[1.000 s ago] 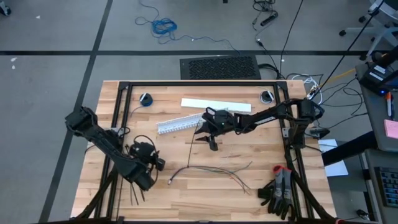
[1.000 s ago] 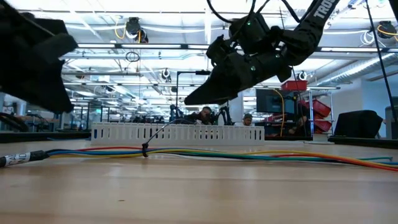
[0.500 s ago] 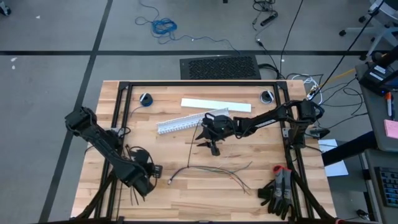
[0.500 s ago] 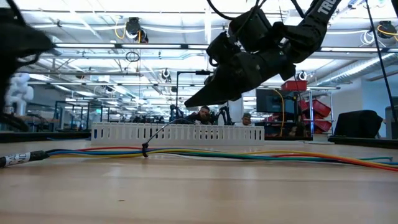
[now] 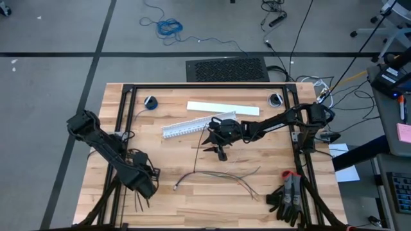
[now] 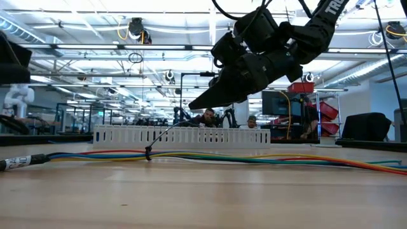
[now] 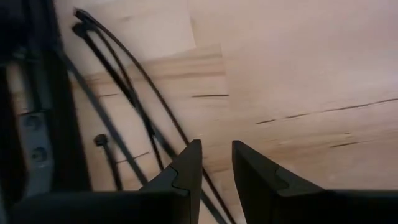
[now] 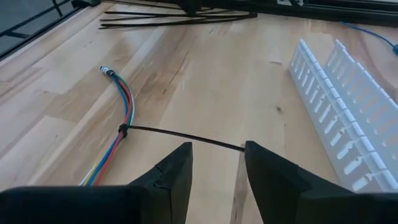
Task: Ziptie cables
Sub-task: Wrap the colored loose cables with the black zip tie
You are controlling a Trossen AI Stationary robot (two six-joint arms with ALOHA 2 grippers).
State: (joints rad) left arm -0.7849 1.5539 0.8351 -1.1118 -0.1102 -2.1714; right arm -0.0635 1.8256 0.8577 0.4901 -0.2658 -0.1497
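You had the left pincer (image 7: 214,163) spread narrowly over the zipties (image 7: 134,99) | strips ran lengthwise near-left | right pincer (image 8: 217,165) spread, empty, above the cables (image 8: 121,118).

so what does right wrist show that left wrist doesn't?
Right wrist only: the cables with one ziptie already cinched on them, its tail reaching toward the right hand, plus the white slotted duct.

Left wrist only: the left hand, fingers slightly apart, low over the table edge.

Both: the loose zipties at that edge, and the wooden table.
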